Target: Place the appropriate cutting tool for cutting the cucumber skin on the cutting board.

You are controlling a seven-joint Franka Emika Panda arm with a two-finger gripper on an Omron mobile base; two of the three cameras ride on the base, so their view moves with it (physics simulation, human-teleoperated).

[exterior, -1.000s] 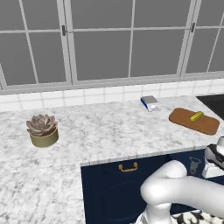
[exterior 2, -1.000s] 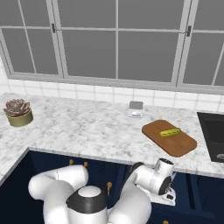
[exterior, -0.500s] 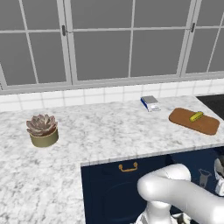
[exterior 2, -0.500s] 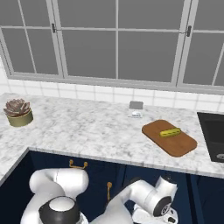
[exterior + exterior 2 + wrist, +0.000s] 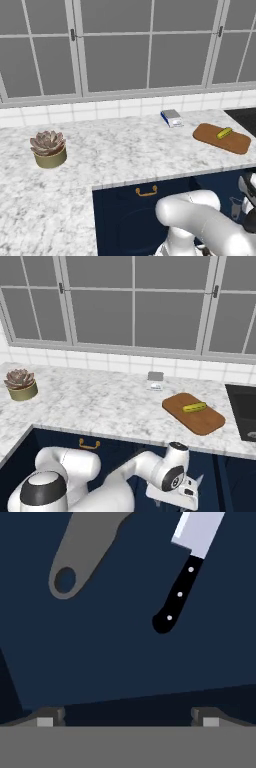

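Note:
The yellow-green cucumber (image 5: 224, 133) (image 5: 194, 407) lies on the brown cutting board (image 5: 207, 134) (image 5: 200, 423) at the counter's right end. My arm reaches down below the counter's front edge, with the hand (image 5: 175, 491) in front of the dark blue cabinets. In the hand view my gripper (image 5: 127, 717) is open, fingertips (image 5: 50, 717) wide apart with nothing between them. Ahead of it, on a dark blue surface, lie a black-handled knife (image 5: 175, 597) with a pale blade and a grey tool handle (image 5: 82, 557) with a hole at its end. Both are apart from the fingers.
A potted succulent (image 5: 48, 149) (image 5: 20, 385) stands at the counter's left. A small blue-and-grey box (image 5: 171, 117) (image 5: 155, 380) sits by the tiled wall, left of the board. A dark sink or hob (image 5: 242, 411) is at the far right. A brass pull (image 5: 145, 190) marks a drawer front.
My arm has sunk lower in front of the cabinets and its elbow has swung. The cucumber, board, box and plant have not moved.

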